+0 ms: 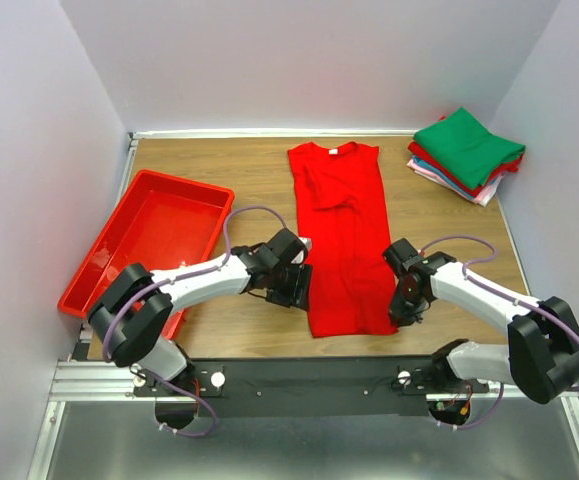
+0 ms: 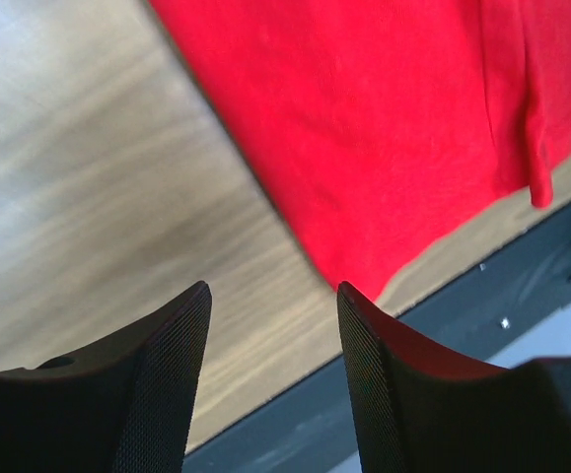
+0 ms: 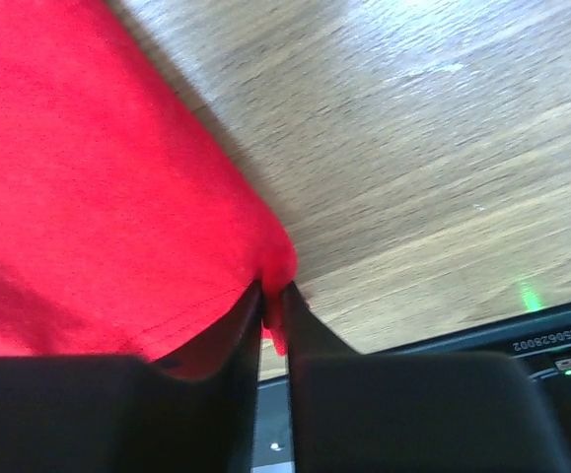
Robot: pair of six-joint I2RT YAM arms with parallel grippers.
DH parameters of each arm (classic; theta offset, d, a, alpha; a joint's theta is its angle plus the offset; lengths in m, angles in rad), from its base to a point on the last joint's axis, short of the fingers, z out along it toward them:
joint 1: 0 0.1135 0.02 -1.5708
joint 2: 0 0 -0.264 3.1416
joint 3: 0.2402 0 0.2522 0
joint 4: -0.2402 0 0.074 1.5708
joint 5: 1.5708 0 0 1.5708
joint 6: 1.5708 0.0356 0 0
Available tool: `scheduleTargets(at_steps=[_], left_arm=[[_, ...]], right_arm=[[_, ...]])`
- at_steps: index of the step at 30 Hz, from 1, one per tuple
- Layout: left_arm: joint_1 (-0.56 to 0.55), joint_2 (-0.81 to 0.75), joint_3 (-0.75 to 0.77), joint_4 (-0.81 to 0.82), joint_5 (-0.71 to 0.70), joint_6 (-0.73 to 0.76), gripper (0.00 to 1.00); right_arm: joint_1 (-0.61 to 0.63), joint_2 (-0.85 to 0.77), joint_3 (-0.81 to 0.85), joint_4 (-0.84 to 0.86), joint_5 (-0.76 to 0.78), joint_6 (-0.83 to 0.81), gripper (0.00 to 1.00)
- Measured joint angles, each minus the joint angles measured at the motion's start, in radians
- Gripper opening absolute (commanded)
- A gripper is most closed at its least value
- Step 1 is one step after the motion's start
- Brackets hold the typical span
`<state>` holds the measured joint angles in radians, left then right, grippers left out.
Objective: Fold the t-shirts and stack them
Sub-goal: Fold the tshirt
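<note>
Right gripper pinched tight on red t-shirt hem corner. Left gripper jaws apart, empty, with the other corner just ahead, not between. Get that corner between them, pinch, lift evenly.

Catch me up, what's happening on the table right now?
A red t-shirt lies flat on the table, neck at the far end. The right gripper is pinched on its near right corner; the left gripper is open at the near left corner, gripping nothing. Folded shirts are stacked at far right.
</note>
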<state>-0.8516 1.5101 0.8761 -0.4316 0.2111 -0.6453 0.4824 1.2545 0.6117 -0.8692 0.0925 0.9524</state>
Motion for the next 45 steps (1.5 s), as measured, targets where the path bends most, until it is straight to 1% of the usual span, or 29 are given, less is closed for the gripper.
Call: scheduleTargets(at_steps=[4, 11, 21, 25, 27, 30, 31, 34, 35, 37, 39, 41, 45], left_arm=[[-0.021, -0.001, -0.037, 0.034, 0.048, -0.027, 0.63], [-0.085, 0.008, -0.057, 0.102, 0.107, -0.063, 0.63], [-0.126, 0.076, -0.064, 0.143, 0.127, -0.099, 0.63], [-0.132, 0.086, -0.065, 0.159, 0.127, -0.111, 0.58], [-0.133, 0.092, -0.062, 0.163, 0.128, -0.119, 0.55], [-0.14, 0.116, -0.046, 0.172, 0.126, -0.125, 0.44], [-0.146, 0.133, -0.037, 0.178, 0.129, -0.131, 0.33], [-0.161, 0.166, -0.016, 0.183, 0.126, -0.13, 0.19], [-0.164, 0.175, -0.008, 0.179, 0.126, -0.133, 0.1], [-0.167, 0.184, 0.003, 0.168, 0.119, -0.13, 0.01], [-0.17, 0.19, 0.015, 0.152, 0.114, -0.13, 0.0], [-0.172, 0.193, 0.026, 0.137, 0.108, -0.129, 0.0], [-0.174, 0.195, 0.051, 0.085, 0.068, -0.117, 0.0]], right_arm=[[0.0, 0.0, 0.0, 0.006, -0.005, 0.0, 0.15], [0.0, 0.0, 0.0, 0.007, -0.008, -0.002, 0.13], [0.0, -0.027, -0.014, 0.008, -0.008, -0.002, 0.12], [0.0, -0.044, -0.019, 0.006, -0.008, -0.002, 0.12], [0.0, -0.049, -0.019, 0.006, -0.008, -0.002, 0.12], [0.0, -0.051, -0.02, 0.006, -0.008, -0.002, 0.11], [0.0, -0.051, -0.02, 0.005, -0.008, -0.002, 0.11], [0.0, -0.056, -0.02, 0.003, -0.008, -0.002, 0.11], [0.0, -0.058, -0.02, 0.003, -0.008, -0.002, 0.11], [0.0, -0.061, -0.02, 0.003, -0.008, -0.002, 0.11], [0.0, -0.063, -0.02, 0.003, -0.008, -0.002, 0.1], [0.0, -0.065, -0.02, 0.002, -0.008, -0.002, 0.03], [0.0, -0.071, -0.016, -0.011, -0.008, -0.002, 0.02]])
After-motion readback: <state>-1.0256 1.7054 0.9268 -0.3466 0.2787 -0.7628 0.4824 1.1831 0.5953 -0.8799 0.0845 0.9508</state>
